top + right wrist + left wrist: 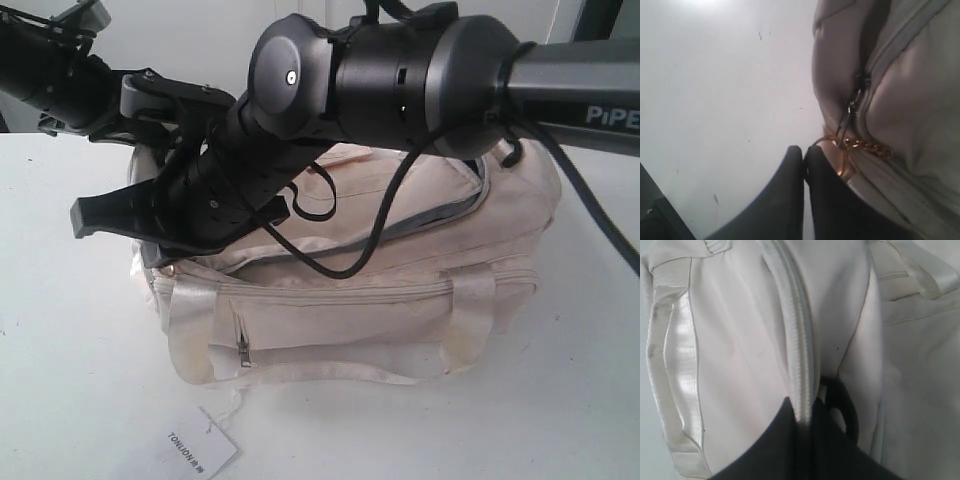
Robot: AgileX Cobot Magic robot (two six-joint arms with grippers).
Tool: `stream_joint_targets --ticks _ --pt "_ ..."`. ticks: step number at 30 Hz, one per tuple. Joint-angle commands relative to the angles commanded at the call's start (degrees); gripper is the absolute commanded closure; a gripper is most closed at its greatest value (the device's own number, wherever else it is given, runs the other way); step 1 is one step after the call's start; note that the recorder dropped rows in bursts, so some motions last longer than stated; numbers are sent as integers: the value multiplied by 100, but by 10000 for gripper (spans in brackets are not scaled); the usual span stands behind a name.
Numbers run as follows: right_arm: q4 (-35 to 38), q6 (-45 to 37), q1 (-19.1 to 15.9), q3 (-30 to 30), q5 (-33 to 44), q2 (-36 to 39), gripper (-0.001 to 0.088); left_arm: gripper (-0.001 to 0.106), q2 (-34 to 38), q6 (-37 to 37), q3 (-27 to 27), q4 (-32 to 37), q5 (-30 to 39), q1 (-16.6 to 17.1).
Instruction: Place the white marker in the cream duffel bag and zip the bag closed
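On table (60, 300) | cream duffel bag (400, 310), satin-handled; left gripper (805, 412) pinching its zipper seam (802, 355); right gripper (804, 155) fingers together

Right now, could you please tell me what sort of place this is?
Probably a robot test bench, not a home: a plain white table, black robot arms, and one tagged cream duffel bag.
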Motion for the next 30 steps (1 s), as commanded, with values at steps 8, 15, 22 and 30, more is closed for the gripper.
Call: stream_joint_targets --ticks 8,15,22,30 --pt "-816 195 0 0 47 -251 868 1053 0 50 0 959 23 0" --pt "-1543 630 0 0 -41 -632 868 1053 0 50 0 1096 119 0" --pt "-855 799 0 0 -1228 -299 853 1053 0 50 0 950 166 0" --pt "-627 771 0 0 -1908 98 602 1053 0 39 0 925 160 0"
